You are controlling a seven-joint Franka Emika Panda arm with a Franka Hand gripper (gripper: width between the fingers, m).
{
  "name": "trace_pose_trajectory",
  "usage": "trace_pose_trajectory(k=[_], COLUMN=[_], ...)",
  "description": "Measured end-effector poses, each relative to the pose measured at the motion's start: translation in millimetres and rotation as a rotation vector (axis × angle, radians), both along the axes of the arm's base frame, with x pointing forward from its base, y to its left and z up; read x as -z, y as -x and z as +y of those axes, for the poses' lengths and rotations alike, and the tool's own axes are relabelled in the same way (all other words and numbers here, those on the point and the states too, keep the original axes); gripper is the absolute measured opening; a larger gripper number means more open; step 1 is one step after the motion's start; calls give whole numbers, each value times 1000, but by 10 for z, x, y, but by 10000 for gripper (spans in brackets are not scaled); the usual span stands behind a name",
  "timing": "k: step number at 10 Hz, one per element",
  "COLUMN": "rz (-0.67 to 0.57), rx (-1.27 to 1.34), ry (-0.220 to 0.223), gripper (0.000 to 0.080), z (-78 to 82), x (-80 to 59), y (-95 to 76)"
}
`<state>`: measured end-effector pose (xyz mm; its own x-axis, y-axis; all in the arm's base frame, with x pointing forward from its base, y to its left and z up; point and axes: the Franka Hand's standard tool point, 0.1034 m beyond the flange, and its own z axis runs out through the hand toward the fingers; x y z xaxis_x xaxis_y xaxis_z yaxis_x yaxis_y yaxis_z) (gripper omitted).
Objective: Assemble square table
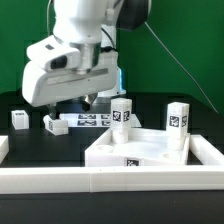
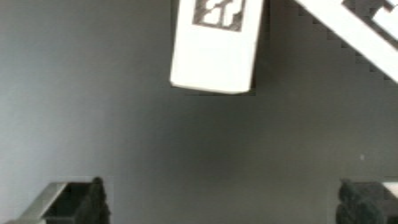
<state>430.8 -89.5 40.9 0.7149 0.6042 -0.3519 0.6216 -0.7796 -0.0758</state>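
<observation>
The square table's white slab lies at the exterior view's right, tag on its near rim. Two white tagged legs stand upright at its far corners. Two more legs lie loose on the black table at the exterior view's left. My gripper hangs above the table between the loose legs and the slab. In the wrist view a tagged white leg lies on the dark surface ahead of my gripper. The fingertips stand wide apart with nothing between them.
The marker board lies flat behind the slab, under the arm. A long low white border wall runs along the front and turns up the right side. A white diagonal edge crosses a corner of the wrist view.
</observation>
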Motion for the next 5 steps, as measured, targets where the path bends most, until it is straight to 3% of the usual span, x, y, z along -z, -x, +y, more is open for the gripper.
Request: trace_pose_trajectory(k=[3, 5], rz=[118, 198], rx=[-59, -66], ry=[58, 99], gripper=[648, 648], z=[-61, -121], x=[142, 162], y=[120, 150])
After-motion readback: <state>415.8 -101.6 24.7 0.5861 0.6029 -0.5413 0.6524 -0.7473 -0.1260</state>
